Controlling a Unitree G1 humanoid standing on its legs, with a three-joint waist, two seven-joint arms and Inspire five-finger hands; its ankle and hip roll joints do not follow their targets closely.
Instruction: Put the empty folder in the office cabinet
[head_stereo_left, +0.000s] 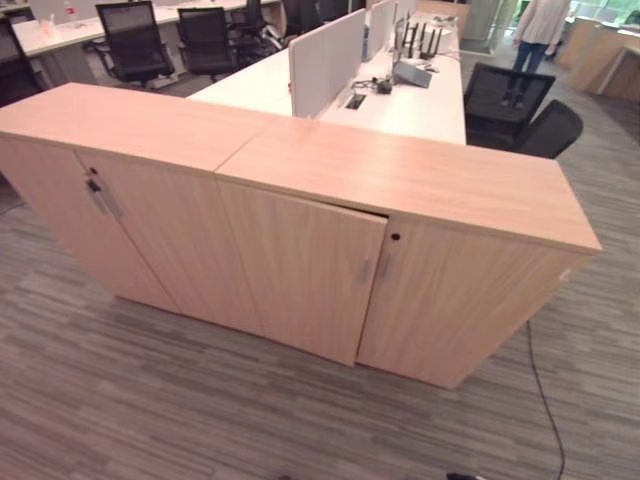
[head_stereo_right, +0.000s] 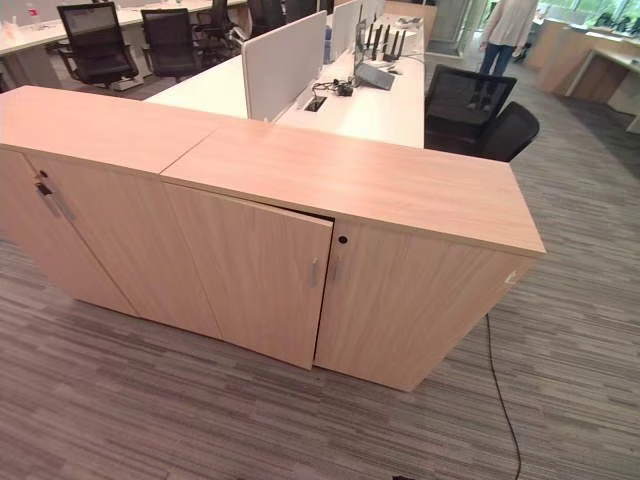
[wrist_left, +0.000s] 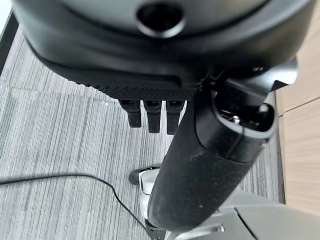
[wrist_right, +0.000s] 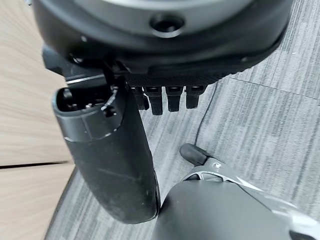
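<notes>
A low light-wood office cabinet stands in front of me on the carpet. Its middle door is ajar by a narrow gap at the handle side, and the door to its right is closed. The neighbouring unit on the left is closed, with a key in its lock. My left hand hangs over the floor beside the cabinet, fingers straight and holding nothing. My right hand hangs the same way, open and empty, next to the cabinet's wooden side.
Behind the cabinet are white desks with a white divider panel and black office chairs. A person stands at the back right. Grey carpet lies in front of the cabinet.
</notes>
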